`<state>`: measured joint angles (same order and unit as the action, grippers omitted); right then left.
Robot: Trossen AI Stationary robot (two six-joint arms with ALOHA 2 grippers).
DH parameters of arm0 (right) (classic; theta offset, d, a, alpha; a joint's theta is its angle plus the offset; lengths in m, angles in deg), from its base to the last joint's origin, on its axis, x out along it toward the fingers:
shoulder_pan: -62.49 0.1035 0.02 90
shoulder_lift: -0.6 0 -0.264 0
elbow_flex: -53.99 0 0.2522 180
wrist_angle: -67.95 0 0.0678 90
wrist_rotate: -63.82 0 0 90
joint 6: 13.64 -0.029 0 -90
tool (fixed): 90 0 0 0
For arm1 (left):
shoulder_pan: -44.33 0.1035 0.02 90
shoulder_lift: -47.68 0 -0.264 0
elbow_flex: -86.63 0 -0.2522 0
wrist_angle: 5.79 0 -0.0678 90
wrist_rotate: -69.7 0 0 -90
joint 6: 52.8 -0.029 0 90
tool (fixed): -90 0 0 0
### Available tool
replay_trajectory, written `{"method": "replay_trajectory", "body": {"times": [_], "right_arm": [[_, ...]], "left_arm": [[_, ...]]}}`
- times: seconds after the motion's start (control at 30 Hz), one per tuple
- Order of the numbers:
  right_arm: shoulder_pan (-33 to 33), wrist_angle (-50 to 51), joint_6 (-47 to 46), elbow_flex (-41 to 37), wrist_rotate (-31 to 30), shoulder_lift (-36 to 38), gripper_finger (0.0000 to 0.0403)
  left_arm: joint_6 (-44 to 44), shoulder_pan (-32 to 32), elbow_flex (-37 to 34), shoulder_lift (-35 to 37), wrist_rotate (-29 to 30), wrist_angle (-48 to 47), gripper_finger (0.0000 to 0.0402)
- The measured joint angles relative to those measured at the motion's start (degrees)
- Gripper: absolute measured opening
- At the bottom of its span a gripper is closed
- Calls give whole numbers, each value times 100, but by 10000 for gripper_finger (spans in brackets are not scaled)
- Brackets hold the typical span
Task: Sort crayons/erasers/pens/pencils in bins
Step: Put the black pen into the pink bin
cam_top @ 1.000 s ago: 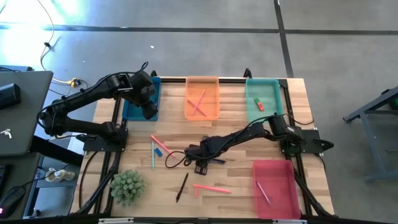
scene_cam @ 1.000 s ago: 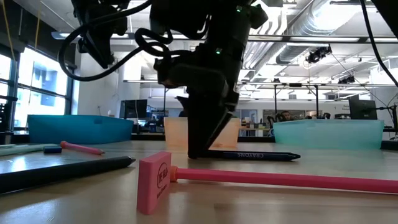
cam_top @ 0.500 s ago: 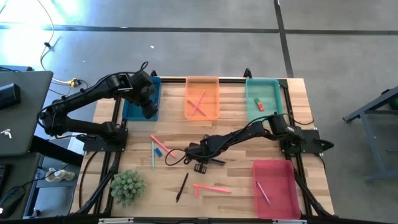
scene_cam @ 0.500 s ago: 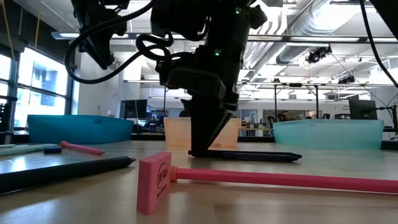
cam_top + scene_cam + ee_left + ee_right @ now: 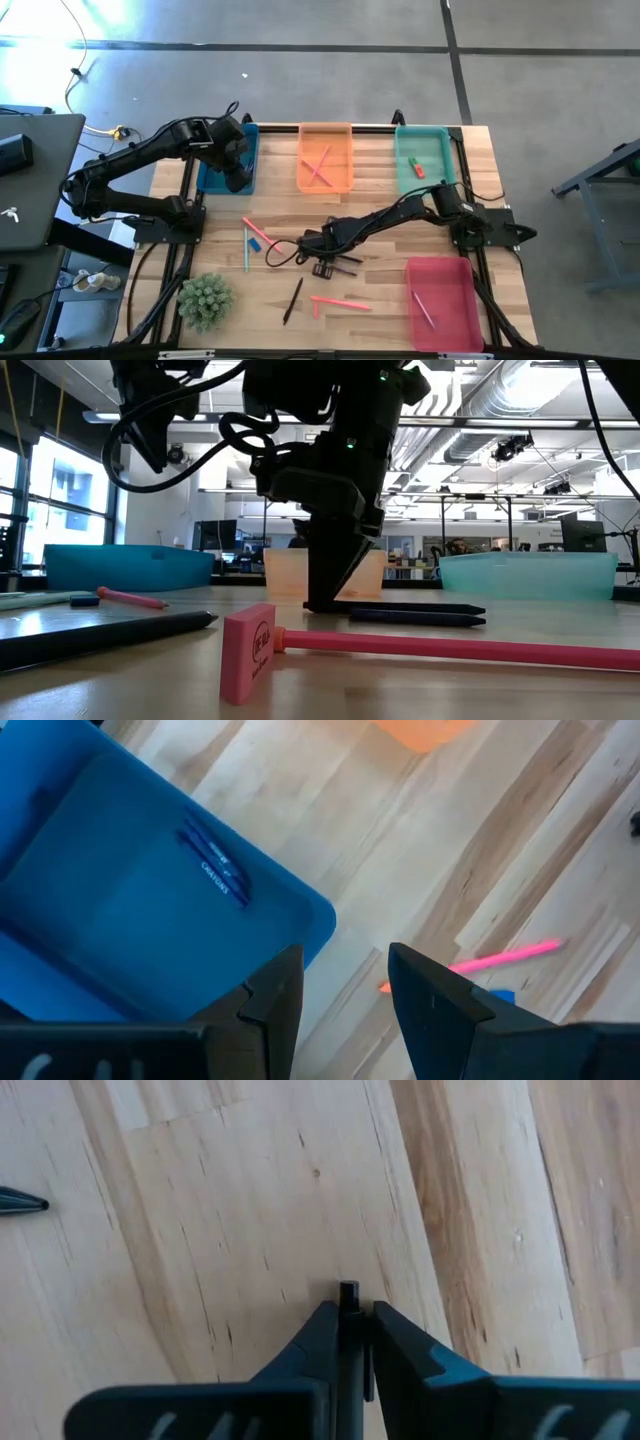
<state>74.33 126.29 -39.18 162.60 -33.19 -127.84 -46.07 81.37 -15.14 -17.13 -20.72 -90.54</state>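
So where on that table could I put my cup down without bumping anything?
Bare wood lies between the orange bin and teal bin, and left of the red bin. The middle is crowded: the right gripper, pink sticks and a pen.

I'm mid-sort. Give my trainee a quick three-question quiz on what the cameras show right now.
1. True or false: the right claw is shut on a slim dark stick.
2. Which shallow plastic bin is nearest the left claw: A dark blue bin, B orange bin, C red-pink bin?
3. Fill in: the green and red-orange eraser chunks lie in the ___ bin.
Key: 1 true; 2 A; 3 teal-green bin.
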Motion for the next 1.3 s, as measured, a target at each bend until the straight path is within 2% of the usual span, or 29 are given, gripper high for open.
{"method": "replay_trajectory", "body": {"times": [0.2,0.57,0.9,1.03,1.13,1.3], "right_arm": [[-29,216,-56,-53,-132,285,22],[-61,455,-770,-24,-221,1017,22],[-61,948,-1198,-15,-806,1488,19],[-76,958,-1194,-15,-759,1552,20],[-104,937,-1167,-15,-481,1499,19],[-97,1069,-1224,-15,-472,1512,10]], "left_arm": [[-201,0,0,0,-47,-178,136],[-528,0,-2,0,-61,-181,139],[-789,6,-2,0,-55,-138,145],[-799,6,-2,0,-42,-61,145],[-798,6,-2,0,-42,19,145],[-797,6,-2,0,-42,93,145]]}}
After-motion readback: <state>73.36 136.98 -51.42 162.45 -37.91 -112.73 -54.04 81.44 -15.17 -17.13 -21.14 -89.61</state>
